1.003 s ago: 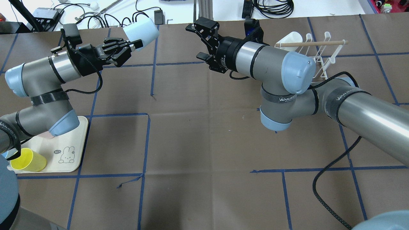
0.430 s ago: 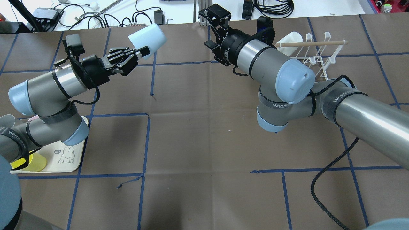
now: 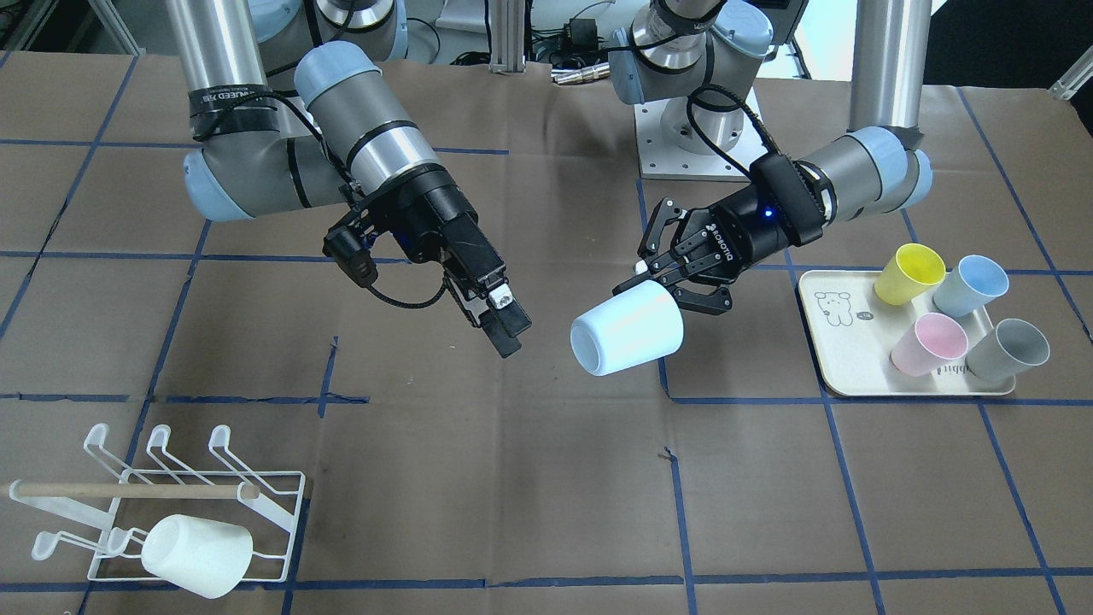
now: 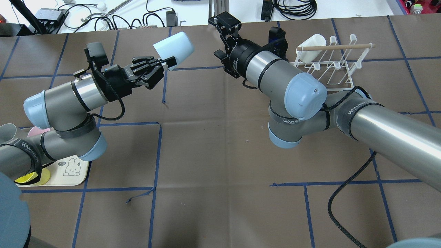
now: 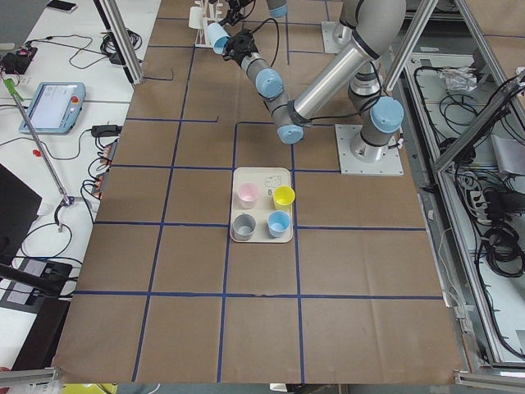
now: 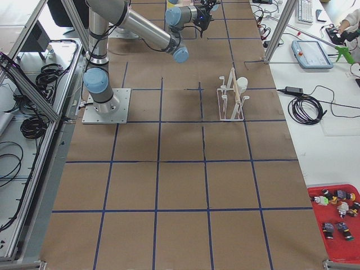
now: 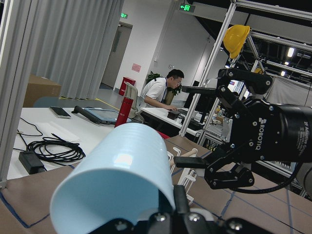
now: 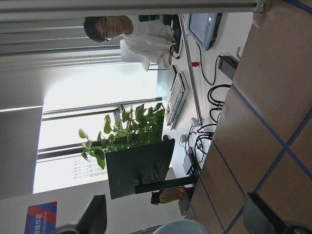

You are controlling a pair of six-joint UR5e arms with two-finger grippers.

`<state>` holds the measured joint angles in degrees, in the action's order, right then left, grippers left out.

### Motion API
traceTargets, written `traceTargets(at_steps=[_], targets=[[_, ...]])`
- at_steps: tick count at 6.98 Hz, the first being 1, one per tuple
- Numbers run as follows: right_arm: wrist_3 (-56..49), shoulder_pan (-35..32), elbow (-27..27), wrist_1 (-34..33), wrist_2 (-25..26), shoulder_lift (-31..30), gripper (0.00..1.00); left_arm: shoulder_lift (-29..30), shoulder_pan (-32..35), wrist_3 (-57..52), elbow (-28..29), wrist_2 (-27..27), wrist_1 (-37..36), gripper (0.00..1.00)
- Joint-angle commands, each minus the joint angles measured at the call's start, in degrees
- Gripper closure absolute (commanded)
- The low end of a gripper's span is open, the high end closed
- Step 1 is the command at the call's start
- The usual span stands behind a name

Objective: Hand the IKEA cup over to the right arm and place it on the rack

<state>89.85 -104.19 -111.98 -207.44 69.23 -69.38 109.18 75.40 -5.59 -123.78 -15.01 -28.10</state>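
My left gripper (image 4: 169, 62) is shut on the rim of a pale blue cup (image 4: 173, 46) and holds it on its side in the air, mouth pointing toward the gripper. The cup also shows in the front view (image 3: 628, 329) and large in the left wrist view (image 7: 117, 180). My right gripper (image 4: 220, 38) is open and empty, a short gap to the right of the cup, facing it; it also shows in the front view (image 3: 504, 323). The white wire rack (image 4: 330, 65) with its wooden dowel (image 4: 336, 47) stands behind the right arm.
A white cup (image 3: 196, 555) lies on the rack (image 3: 273, 500). A cream tray (image 3: 832, 359) with a bear drawing holds yellow (image 3: 909, 273), blue (image 3: 969, 284), pink (image 3: 929, 343) and grey (image 3: 1008, 348) cups. Cables lie beyond the table's far edge.
My left arm has carried the blue cup to the right, toward the right gripper. My right gripper has turned and shifted, staying open; the gap between cup and gripper is smaller.
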Motion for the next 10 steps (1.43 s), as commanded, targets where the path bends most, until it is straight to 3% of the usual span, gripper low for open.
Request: traceTargets(at_steps=[1,10], targets=[[0.1,-1.8,0.4,-0.9,4.1,1.1,0.01,-0.3,1.9,0.1,-0.1,-2.4,0.1,0.99],[0.9,-6.6,3.9,-0.9,8.1,3.9,0.02,-0.4,2.0,0.1,-0.1,-2.4,0.1,0.98]])
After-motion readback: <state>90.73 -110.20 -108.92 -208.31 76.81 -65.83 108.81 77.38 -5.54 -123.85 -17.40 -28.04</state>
